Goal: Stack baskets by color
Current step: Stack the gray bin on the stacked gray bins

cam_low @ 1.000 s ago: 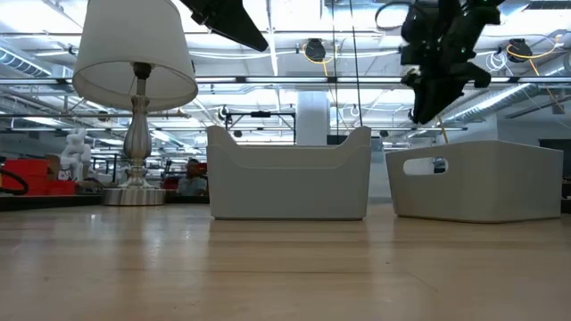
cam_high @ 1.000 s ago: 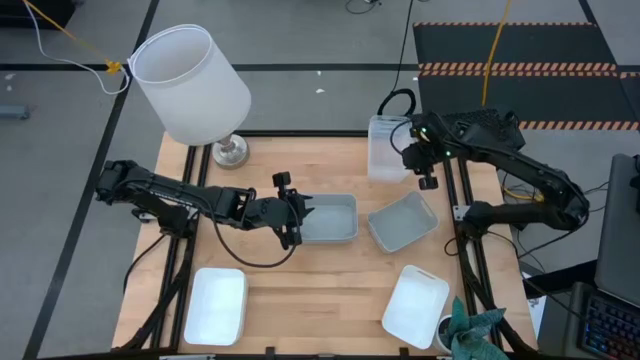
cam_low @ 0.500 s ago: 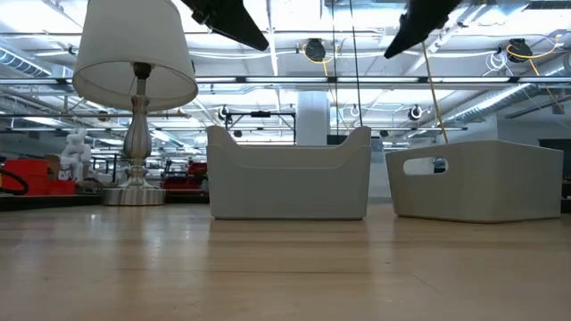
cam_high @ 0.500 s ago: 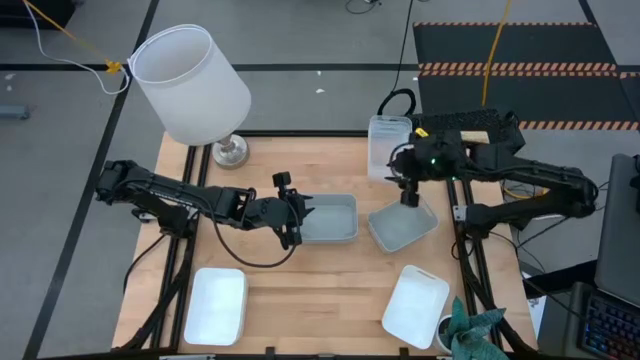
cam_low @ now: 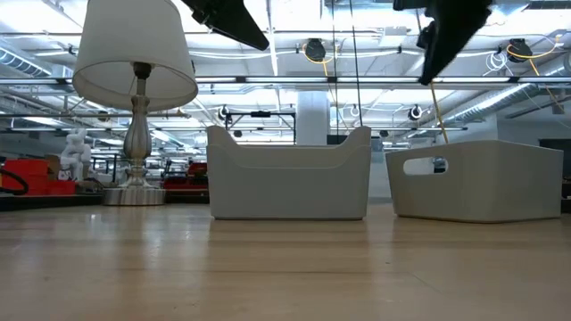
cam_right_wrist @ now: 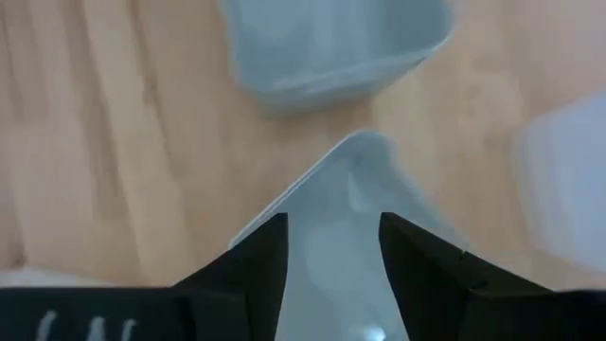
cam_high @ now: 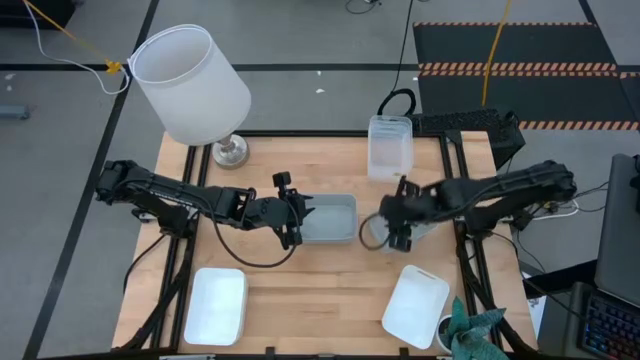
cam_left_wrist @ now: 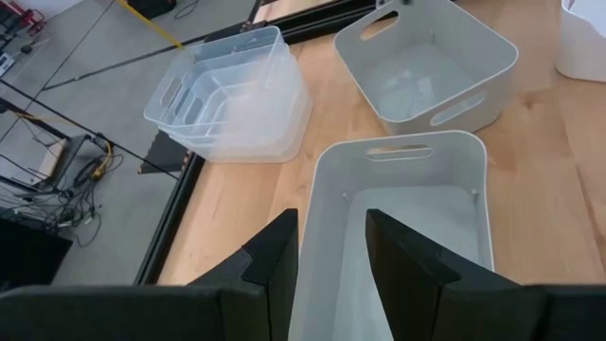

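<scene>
I am holding my left gripper still above the grey-blue basket mid-table while my right gripper is hovering, fingers apart, over the tilted grey-blue basket beside it, my left wrist view revealing nested clear baskets beyond, lamp standing well apart

Both our arms reach in toward the middle of the table.

Our left arm stretches in from the left edge, low and nearly straight, and its hand points to the right with its two fingers held a little apart. Our right arm folds in from the right edge, elbow out, and its hand points down near the centre, fingers parted with a clear gap between them.
</scene>
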Available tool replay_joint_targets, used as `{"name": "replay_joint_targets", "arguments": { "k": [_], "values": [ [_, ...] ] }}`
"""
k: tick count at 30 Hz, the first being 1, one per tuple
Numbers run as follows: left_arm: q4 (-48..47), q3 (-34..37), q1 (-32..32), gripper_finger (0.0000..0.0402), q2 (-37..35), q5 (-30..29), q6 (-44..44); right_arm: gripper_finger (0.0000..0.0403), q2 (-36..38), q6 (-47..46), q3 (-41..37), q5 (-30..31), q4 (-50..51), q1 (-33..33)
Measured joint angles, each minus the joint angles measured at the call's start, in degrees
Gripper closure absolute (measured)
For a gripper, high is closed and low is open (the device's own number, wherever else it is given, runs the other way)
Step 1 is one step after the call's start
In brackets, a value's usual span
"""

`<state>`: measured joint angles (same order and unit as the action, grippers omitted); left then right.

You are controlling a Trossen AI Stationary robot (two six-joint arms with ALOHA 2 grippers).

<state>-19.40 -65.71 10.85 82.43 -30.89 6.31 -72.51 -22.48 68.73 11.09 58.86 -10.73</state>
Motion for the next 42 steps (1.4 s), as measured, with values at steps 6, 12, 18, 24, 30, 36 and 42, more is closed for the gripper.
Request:
{"name": "replay_joint_targets", "arguments": {
  "k": [6, 12, 18, 24, 30, 36, 42],
  "values": [
    [0.00, 0.00, 0.09, 0.0276, 0.00, 0.00, -0.59, 0.0206, -5.08, -5.78, 0.00, -0.86, 1.15, -5.77],
    [-0.02, 0.00, 0.13, 0.0276, 0.00, 1.24, -1.02, 0.0168, -9.39, -6.95, 0.00, -0.70, 1.23, -10.52],
    [-0.02, 0.00, 0.13, 0.0276, 0.00, 2.48, -1.02, 0.0159, -12.72, -8.95, -1.99, 0.72, 0.36, -12.60],
    [-0.02, 0.00, 0.09, 0.0276, 0.00, 2.49, -1.01, 0.0175, -13.64, -10.30, -5.64, 0.99, -4.24, -12.53],
    [-0.02, 0.00, 0.09, 0.0276, 0.00, 2.56, -0.78, 0.0213, -13.64, -10.53, -9.06, 0.94, -9.12, -12.19],
    [-0.01, 0.00, 0.09, 0.0276, 0.00, 2.54, -0.59, 0.0290, -13.54, -14.57, -10.14, 0.60, -9.98, -12.13],
    [0.00, 0.00, 0.09, 0.0276, 0.00, 2.54, -0.57, 0.0383, -11.47, -22.92, -10.14, -2.93, -9.78, -12.25]
  ]
}}
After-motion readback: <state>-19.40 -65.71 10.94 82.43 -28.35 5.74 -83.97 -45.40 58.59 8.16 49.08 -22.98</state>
